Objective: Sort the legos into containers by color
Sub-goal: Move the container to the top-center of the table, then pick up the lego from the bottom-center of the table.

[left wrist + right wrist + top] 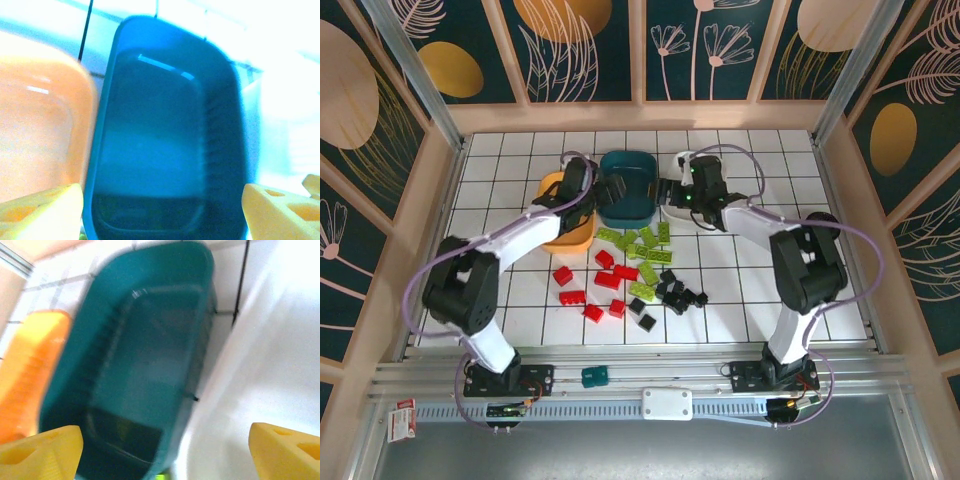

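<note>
Three containers stand in a row at the back: an orange-yellow tray [560,232], a dark teal tray [630,180] and a white tray [670,211]. The legos lie loose in front of them: lime green ones [642,246], red ones [590,288] and black ones [677,292]. My left gripper [592,192] hangs over the gap between the orange and teal trays, open and holding nothing [162,215]. Also open with nothing in it, my right gripper [678,196] is above the white tray's left edge [165,455]. Both wrist views look down into the teal tray [165,125] [145,355].
A small teal block [594,376] and a white box [667,403] sit on the rail at the near edge. Wooden-framed walls close the table in on three sides. Free tiled surface lies left and right of the brick piles.
</note>
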Controlling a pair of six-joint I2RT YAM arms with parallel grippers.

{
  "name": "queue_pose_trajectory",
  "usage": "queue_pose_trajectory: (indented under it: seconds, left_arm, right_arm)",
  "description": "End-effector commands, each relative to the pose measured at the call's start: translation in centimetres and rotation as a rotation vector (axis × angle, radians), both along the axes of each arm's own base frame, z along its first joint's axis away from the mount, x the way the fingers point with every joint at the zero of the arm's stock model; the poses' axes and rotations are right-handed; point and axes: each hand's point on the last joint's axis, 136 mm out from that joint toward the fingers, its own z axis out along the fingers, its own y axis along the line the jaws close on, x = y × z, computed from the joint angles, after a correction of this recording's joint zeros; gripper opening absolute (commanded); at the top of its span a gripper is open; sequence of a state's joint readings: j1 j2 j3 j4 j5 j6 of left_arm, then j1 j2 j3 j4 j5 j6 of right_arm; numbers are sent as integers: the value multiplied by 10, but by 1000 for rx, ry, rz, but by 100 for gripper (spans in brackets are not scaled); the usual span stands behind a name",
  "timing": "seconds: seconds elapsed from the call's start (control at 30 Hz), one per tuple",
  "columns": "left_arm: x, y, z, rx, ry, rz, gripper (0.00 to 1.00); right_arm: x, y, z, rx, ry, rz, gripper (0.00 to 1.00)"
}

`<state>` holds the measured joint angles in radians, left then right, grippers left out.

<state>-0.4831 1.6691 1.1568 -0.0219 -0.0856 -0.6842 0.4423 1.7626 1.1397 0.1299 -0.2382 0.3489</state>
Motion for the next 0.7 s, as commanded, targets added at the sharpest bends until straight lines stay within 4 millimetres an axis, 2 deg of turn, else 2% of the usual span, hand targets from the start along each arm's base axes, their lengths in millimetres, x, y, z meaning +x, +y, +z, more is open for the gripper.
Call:
queue_pose_trajectory:
  seconds: [0.0, 0.1, 0.2, 0.3, 0.37, 0.4, 0.5, 0.6, 0.67]
  left_arm:
    - [-17, 10, 26, -19, -67, 0, 84]
    - [-37, 18, 24, -44, -69, 2, 83]
    - [-69, 28, 9, -74, -61, -10, 84]
    - [-98, 39, 2, -106, -66, -14, 86]
    - [-116, 47, -7, -117, -56, -13, 96]
    - [-124, 52, -10, -120, -56, -12, 99]
    - [-145, 63, -14, -132, -74, -8, 99]
    - [-158, 69, -16, -157, -89, -13, 99]
    - [-163, 69, -16, -180, -99, -21, 99]
  right_arm:
    - [-13, -6, 40, 33, -97, -17, 87]
    - [-38, -8, 47, 51, -112, -16, 84]
    - [-74, -13, 42, 32, -125, -13, 82]
    - [-115, -15, 16, -30, -72, -5, 82]
    - [-144, -18, -8, -79, -20, 2, 81]
    - [-160, -21, -20, -107, 5, 1, 82]
    - [-194, -30, -45, -163, 61, -7, 81]
    - [-214, -39, -60, -212, 101, -17, 80]
    - [-219, -46, -69, -251, 119, -37, 79]
